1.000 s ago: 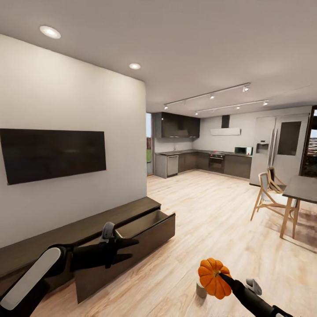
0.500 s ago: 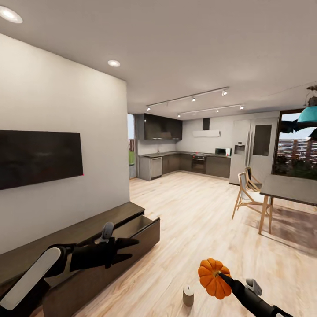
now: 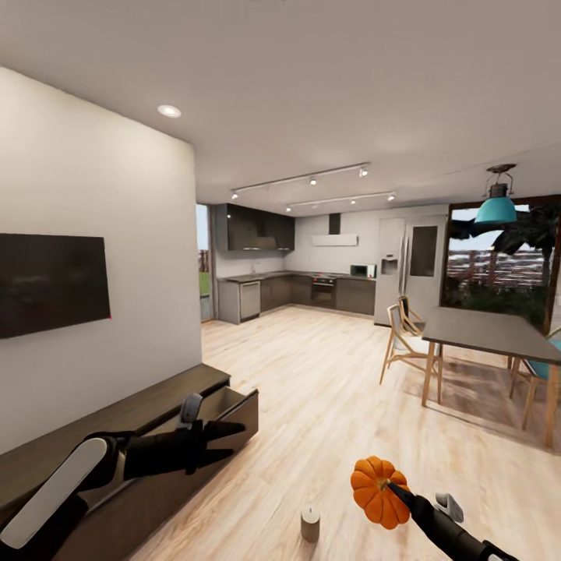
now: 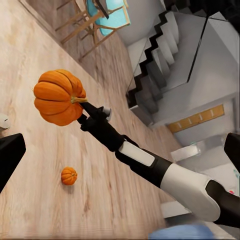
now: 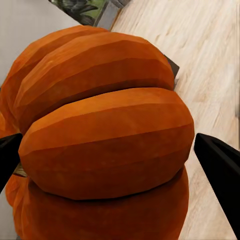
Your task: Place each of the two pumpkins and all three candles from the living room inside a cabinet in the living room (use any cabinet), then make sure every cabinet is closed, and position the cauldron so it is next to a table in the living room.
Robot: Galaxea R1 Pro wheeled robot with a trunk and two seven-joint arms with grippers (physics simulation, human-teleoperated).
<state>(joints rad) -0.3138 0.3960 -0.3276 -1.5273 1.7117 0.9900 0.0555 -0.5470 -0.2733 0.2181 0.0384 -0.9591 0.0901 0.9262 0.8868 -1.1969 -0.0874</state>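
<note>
A bright-orange ribbed pumpkin [image 4: 59, 97] sits in the upper left of the frame, held at its stem side by the right gripper [image 4: 83, 107], whose dark arm runs down toward the lower right and turns white, then black, near the edge. Below it, in the lower left, a second, far smaller-looking pumpkin [image 4: 69, 176] rests on the pale wooden floor [image 4: 35, 165]. Two dark fingers [image 4: 10, 157] of the left gripper jut in at the left and right edges, set well apart. Wooden chairs with a teal seat [image 4: 102, 15] stand along the top, and a grey staircase [image 4: 165, 65] rises in the upper right.
</note>
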